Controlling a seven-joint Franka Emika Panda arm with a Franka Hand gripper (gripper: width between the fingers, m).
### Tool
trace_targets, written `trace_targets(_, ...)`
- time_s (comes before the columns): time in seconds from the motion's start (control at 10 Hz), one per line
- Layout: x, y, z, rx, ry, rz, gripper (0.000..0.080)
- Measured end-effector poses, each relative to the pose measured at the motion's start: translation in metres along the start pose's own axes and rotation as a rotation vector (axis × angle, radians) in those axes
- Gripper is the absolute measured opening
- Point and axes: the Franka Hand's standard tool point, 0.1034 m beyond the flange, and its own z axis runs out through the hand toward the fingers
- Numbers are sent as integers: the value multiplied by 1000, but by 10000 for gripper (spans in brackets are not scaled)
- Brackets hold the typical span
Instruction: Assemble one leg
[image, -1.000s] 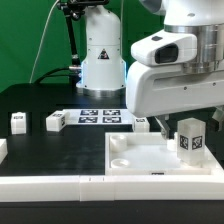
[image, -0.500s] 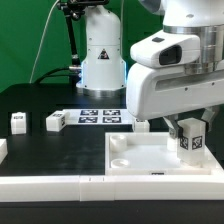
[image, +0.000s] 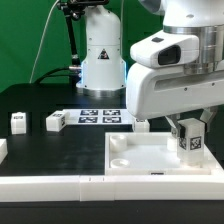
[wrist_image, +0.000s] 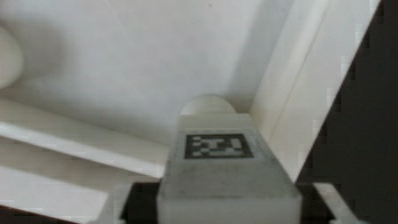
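Gripping the leg (image: 191, 144), your end effector (image: 189, 130) holds it over the white panel (image: 140, 160) corner; seating it looks not yet done.

Glossy white arm (image: 178, 88) with grey joint cap (image: 166, 52); base (image: 100, 76) bears a black triangular sticker (image: 99, 57).

Bright, even light; the leg (wrist_image: 217, 150) looks blurred up close.
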Motion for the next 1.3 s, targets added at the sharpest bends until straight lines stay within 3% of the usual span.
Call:
trace_targets(0.3, -1, -2, 1, 3, 25, 341, 291)
trace_targets(0.8, 0, -3, 2, 42, 26, 937, 292)
trace_targets(1.1, 2, 0, 2, 96, 28, 1321, 292)
trace_targets(1.3, 2, -2, 2, 110, 19, 1511, 292)
